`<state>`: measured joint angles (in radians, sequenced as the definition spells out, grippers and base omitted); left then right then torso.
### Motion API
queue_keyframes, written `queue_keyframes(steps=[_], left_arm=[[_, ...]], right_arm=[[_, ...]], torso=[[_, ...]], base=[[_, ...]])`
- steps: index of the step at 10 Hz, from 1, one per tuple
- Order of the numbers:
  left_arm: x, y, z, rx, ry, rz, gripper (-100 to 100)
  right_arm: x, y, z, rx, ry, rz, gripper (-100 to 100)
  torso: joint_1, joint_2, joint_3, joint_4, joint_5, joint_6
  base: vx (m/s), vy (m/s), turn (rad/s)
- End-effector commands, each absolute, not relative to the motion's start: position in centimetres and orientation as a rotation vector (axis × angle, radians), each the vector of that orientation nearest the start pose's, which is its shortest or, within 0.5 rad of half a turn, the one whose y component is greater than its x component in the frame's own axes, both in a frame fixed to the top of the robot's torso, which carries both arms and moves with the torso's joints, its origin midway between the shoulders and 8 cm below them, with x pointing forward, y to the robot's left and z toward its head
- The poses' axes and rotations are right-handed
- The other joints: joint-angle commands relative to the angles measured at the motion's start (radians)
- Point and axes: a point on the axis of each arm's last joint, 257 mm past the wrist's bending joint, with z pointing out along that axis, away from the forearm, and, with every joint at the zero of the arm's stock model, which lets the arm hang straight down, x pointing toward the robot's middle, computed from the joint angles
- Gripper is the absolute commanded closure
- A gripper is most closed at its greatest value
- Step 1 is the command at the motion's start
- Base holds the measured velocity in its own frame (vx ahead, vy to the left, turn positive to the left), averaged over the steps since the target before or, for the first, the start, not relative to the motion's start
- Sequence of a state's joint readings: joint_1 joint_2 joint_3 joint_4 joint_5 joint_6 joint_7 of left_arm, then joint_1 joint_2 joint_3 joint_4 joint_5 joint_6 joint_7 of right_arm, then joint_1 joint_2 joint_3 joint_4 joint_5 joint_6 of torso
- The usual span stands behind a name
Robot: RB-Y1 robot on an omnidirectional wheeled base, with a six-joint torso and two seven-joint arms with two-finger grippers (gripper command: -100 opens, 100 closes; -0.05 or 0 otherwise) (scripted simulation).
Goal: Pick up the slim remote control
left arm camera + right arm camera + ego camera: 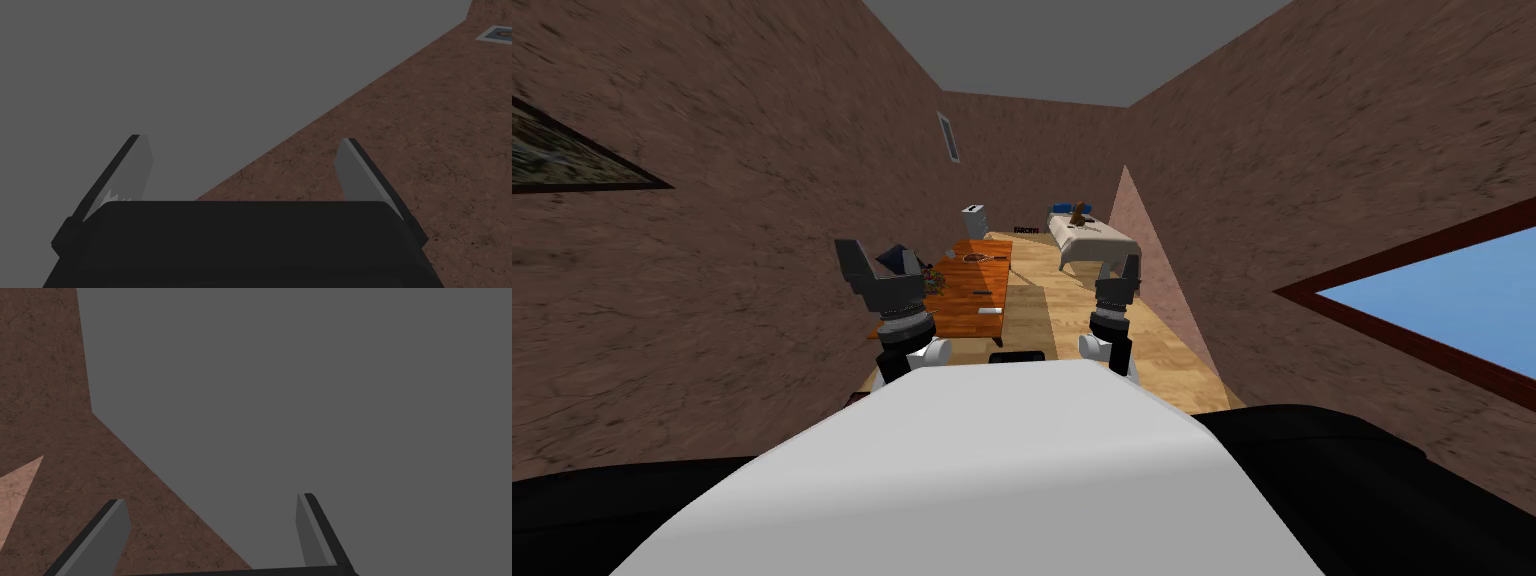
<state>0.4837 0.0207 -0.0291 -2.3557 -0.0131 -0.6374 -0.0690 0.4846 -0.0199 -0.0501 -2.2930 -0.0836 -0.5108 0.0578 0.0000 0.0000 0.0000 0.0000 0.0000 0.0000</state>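
Two grippers are raised with fingers spread wide and nothing held: left gripper (244, 141) and right gripper (211, 499), both aimed upward. The slim remote control (981, 293), judged to be the dark sliver lying flat on the orange table (962, 305), sits forward of both claws, between them and nearer the left, well apart from either. A pale bar (989, 312) lies just on the claw side of it. Hazards: closing on the pale bar by mistake; blade tips striking the tabletop or nudging so thin a body away; brushing the small clutter (934, 283) beside the left claw during descent.
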Motion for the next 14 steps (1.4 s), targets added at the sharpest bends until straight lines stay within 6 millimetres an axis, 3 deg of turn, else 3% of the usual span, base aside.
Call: queue_keyframes(steps=[1, 10, 13, 14], left_arm=[[31.6, 25.5, 7.5, -0.456, 0.519, -1.317, -100], [41.7, 25.0, -1.4, -0.650, 0.795, -1.321, -100], [43.6, 25.2, -4.3, -0.704, 0.865, -1.303, -100], [43.6, 25.2, -4.3, -0.704, 0.865, -1.303, -100]], right_arm=[[33.6, -30.1, 3.9, 0.637, 0.561, 1.266, 0], [33.6, -30.1, 3.9, 0.637, 0.561, 1.266, 0], [33.6, -30.1, 3.9, 0.637, 0.561, 1.266, 0], [33.6, -30.1, 3.9, 0.637, 0.561, 1.266, 0]], torso=[[0.000, 0.000, 0.000, 0.000, 0.000, 0.000], [-0.005, 0.000, 0.000, 0.000, -0.001, 0.000], [-0.005, 0.000, 0.000, 0.000, -0.001, 0.000], [-0.003, 0.000, 0.000, 0.000, -0.001, 0.000]], base=[[0.004, -0.026, -0.028], [-0.006, -0.076, -0.039], [-0.005, -0.063, -0.024], [-0.001, -0.016, 0.012]])
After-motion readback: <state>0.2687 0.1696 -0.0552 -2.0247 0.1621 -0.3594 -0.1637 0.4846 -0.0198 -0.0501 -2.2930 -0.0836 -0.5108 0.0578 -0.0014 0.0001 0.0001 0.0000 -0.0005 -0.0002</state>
